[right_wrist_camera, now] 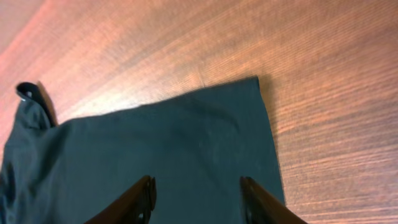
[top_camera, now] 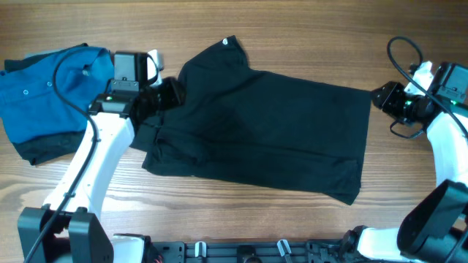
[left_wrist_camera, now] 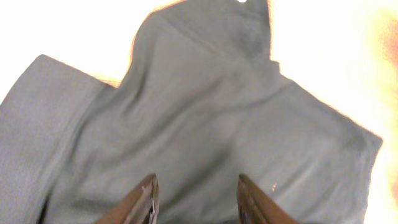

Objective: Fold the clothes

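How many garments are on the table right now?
3: black shirt spread at centre, blue shirt at far left, dark garment peeking from under it; others may be hidden.

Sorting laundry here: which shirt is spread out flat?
The black shirt, laid out wide in the middle; the blue shirt lies bunched up off to one side.

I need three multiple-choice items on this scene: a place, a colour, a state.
1. Where does the blue shirt lie? A by the left arm; B in the middle; C at the far right.
2. The spread-out shirt is: A red; B black; C white.
3. The right end effector is: A shut on a sleeve; B open, empty; C out of view.
Key: A, it lies beside that arm overhead; B, its fabric looks black overhead; B, its fingers stand apart with nothing between.
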Robot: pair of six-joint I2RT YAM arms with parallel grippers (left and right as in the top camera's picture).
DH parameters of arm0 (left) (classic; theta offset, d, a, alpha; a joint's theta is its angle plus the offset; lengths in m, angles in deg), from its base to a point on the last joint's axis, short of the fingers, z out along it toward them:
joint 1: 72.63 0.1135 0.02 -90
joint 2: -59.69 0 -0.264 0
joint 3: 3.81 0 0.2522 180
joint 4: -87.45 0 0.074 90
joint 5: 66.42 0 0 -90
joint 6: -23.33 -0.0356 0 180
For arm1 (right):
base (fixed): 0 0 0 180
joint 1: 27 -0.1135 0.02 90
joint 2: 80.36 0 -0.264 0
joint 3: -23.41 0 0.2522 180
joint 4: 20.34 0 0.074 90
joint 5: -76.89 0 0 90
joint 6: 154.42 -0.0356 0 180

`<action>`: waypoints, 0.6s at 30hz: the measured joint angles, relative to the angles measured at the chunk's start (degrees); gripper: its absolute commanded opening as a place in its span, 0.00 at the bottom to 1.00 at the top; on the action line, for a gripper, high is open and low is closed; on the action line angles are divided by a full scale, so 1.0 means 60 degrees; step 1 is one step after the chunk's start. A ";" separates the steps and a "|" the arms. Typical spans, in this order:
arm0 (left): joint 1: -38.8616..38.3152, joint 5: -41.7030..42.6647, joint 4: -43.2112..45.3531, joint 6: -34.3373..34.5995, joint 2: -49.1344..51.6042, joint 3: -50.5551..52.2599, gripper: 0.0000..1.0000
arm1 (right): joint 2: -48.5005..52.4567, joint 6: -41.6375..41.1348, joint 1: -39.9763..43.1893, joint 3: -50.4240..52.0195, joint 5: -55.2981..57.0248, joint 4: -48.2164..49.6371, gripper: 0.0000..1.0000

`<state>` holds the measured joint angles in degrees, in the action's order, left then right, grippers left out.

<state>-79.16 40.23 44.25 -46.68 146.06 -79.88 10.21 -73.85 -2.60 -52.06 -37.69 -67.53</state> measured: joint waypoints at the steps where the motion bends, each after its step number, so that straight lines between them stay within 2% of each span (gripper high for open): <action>1: -0.0153 0.0040 0.0586 -0.0259 0.0036 0.0000 0.43 | 0.0113 0.0011 0.0000 -0.0004 0.0011 -0.0069 0.48; 4: -0.0397 0.0215 0.2025 -0.0907 0.1377 -0.0182 0.43 | 0.0211 0.0127 0.0000 -0.0007 0.0033 -0.0867 0.50; 6: -0.0393 0.0226 0.2025 -0.1118 0.2091 -0.0310 0.42 | 0.0211 0.0157 0.0000 -0.0029 0.0087 -0.1523 0.40; 7: -0.0393 0.0237 0.1938 -0.1228 0.2433 -0.0390 0.42 | 0.0215 0.0200 0.0000 -0.0025 0.0248 -0.2167 0.29; 8: -0.0393 0.0244 0.1446 -0.1377 0.2830 -0.0423 0.42 | 0.0219 0.0146 0.0000 -0.0025 0.0412 -0.2659 0.26; 9: -0.0393 0.0248 0.1122 -0.1468 0.2911 -0.0423 0.43 | 0.0222 -0.0015 0.0000 -0.0055 0.0714 -0.3457 0.30; 11: -0.0393 0.0248 0.0761 -0.1545 0.2874 -0.0437 0.49 | 0.0222 -0.0328 0.0000 0.0146 0.1180 -0.4867 0.49; 14: -0.0393 0.0248 -0.0109 -0.1647 0.2269 -0.0433 0.56 | 0.0229 -0.0452 0.0000 0.0991 0.1432 -0.5428 0.85; 15: -0.0393 0.0244 -0.0313 -0.1647 0.1763 -0.0433 0.58 | 0.0229 -0.0448 0.0000 0.1224 0.1413 -0.5384 0.90; 18: -0.0393 0.0244 -0.0721 -0.1647 0.0324 -0.0441 0.59 | 0.0237 -0.0896 0.0000 0.1472 0.1424 -0.4830 0.87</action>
<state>-81.52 41.69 39.93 -56.56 148.00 -82.52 11.63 -79.23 -2.60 -43.23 -29.14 -96.51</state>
